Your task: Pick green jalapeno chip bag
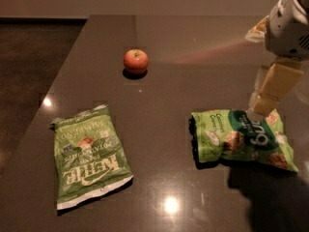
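Camera view gives me a dark, glossy table [193, 57] that fills nearly everything, with a strip of dark floor [34, 57] off its edge at 9 o'clock.

Next in size is the arm [289, 28], a pale grey housing that comes in from the corner at 2 o'clock. Below it the gripper [257, 109] points down and slightly toward 7 o'clock, sitting at about 3 o'clock from the table's middle. Its tip is at the middle of the far edge of the cookie bag. It hangs well above the bag, and the gripper is wide open. It holds nothing that I can see.

The jalapeno bag [89, 158] lies flat at 8 o'clock, well apart from the gripper and nothing is touching it. Its white Kettle lettering reads upside down to me, and its pale sealed edge lies at the near end, at 6 o'clock.

The cookie bag [241, 139], brighter green and crumpled, lies at 4 o'clock with its long side running from 9 to 3. A dark shadow spreads beside it toward 5 o'clock.

Smallest is the apple [135, 61], red and upright at 11 o'clock, well apart from both bags.
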